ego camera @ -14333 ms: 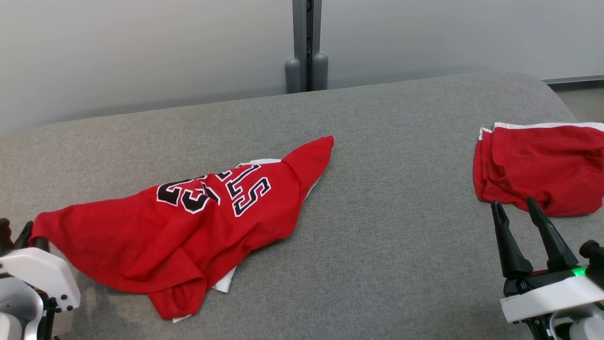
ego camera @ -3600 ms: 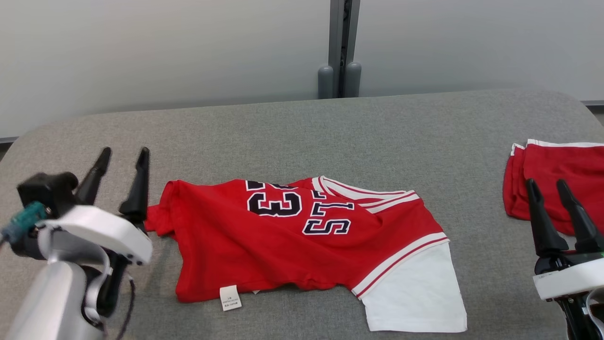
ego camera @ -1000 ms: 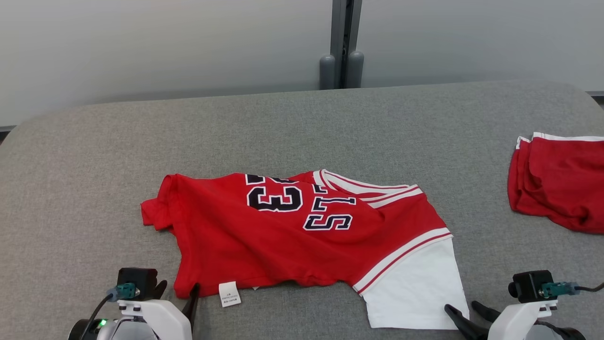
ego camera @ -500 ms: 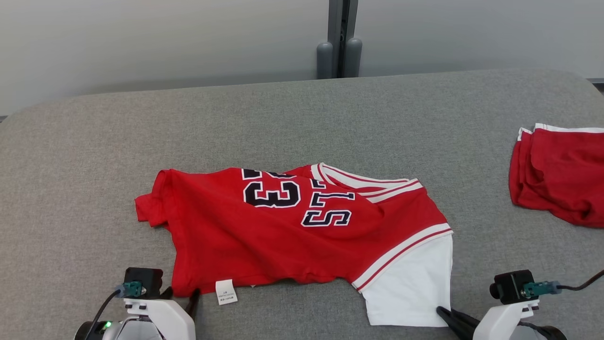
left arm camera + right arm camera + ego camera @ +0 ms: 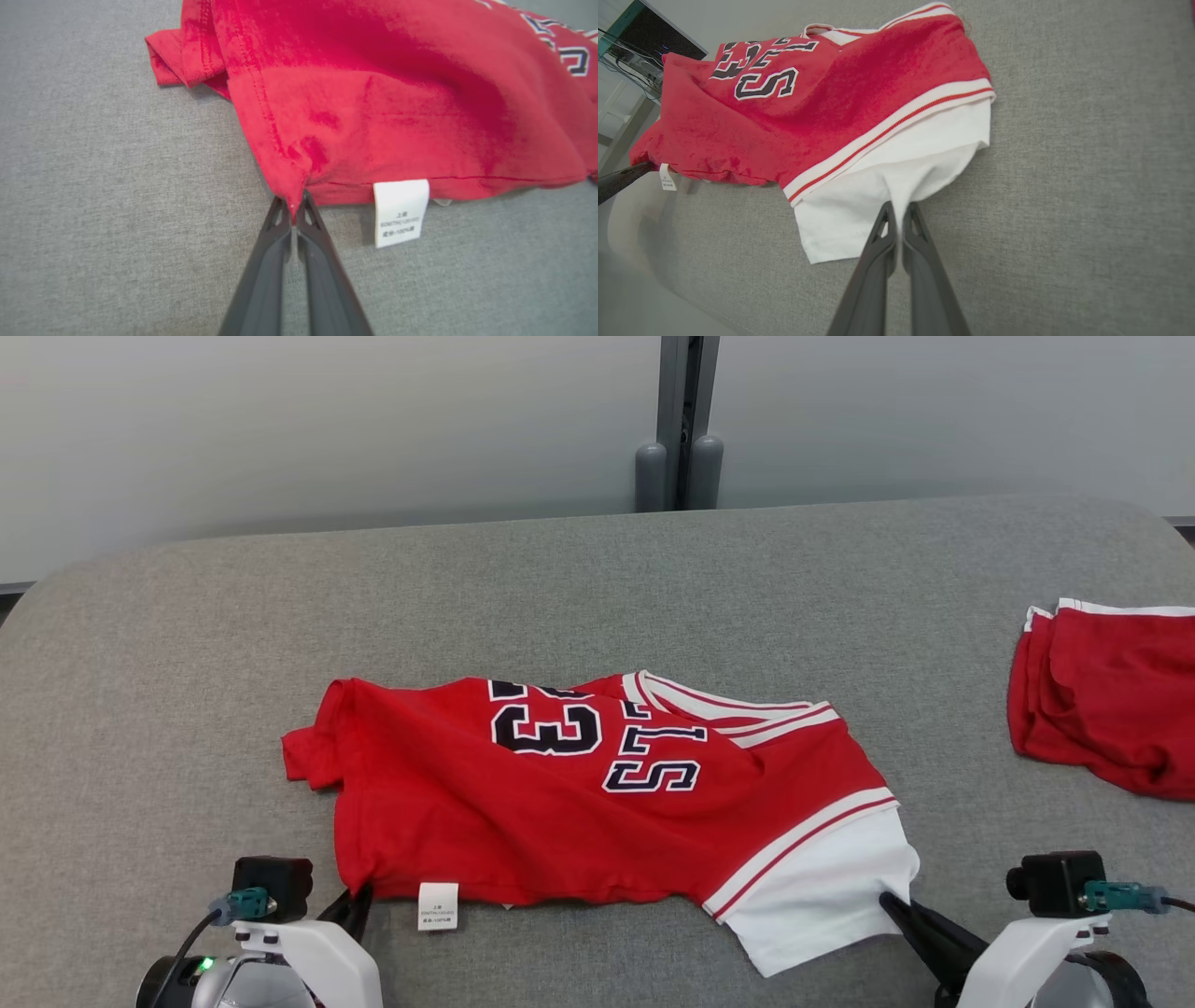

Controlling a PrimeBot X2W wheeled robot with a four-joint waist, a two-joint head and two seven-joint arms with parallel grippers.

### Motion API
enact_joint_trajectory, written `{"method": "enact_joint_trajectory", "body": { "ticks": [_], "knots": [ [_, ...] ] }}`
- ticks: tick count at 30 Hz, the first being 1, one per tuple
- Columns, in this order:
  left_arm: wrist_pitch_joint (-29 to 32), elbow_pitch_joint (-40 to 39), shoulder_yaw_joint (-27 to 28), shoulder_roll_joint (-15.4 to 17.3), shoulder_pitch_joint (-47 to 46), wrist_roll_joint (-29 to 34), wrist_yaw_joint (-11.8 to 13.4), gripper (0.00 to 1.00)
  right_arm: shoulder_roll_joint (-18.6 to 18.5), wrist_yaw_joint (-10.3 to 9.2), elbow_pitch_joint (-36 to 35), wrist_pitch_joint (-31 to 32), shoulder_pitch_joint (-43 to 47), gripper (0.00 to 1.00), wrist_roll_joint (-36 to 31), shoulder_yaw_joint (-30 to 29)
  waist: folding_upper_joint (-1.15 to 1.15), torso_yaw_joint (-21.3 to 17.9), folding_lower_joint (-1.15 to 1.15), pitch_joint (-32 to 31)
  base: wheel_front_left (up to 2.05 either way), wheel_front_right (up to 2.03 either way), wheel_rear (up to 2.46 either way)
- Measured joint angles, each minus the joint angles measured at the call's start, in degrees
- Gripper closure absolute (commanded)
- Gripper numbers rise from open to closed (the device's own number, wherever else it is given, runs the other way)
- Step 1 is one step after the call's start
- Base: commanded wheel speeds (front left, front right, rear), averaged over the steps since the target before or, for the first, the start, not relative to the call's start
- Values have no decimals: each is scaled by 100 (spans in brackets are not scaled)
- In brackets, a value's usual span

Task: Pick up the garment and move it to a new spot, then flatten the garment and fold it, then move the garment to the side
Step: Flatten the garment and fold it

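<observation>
On desk [image 5: 597,588], jersey [image 5: 560,812] is laid beyond and between the pincers. Its red hem corner is clamped by left pincer [image 5: 293,207]; its white edge is clamped by right pincer [image 5: 900,212].

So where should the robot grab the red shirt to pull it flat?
By its two near corners, coming in low from the robot's side. The jersey lies spread with its near edge facing the robot, so the red corner and the white panel stick out, thin enough to pinch. The left gripper and right gripper are shut on those.
</observation>
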Motion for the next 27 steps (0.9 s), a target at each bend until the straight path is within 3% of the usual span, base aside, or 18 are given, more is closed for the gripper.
{"method": "enact_joint_trajectory", "body": {
  "ticks": [8, 14, 21, 27],
  "knots": [
    [158, -814, -120, 118, -115, -12, -89, 100, -157, 0, -1026, -572, -42, 100, 477, -203, 0, -35, 0, -9, 0, 0, 0],
    [490, -1035, -328, 382, -1260, 186, -274, 100, -456, 0, -1445, -811, -936, 100, 849, -294, 0, -75, 0, 219, 0, 0, 0],
    [350, -274, -474, 374, -3312, 236, -402, 100, -745, -1, -1274, -956, -2858, 100, 1689, -100, 0, -140, 0, 803, 0, 0, 0],
    [119, 648, -636, 247, -5211, 383, -459, 100, -873, -1, -552, -1167, -4716, 100, 2112, 194, 0, -180, 0, 1493, 0, 0, 0]
  ]
}}
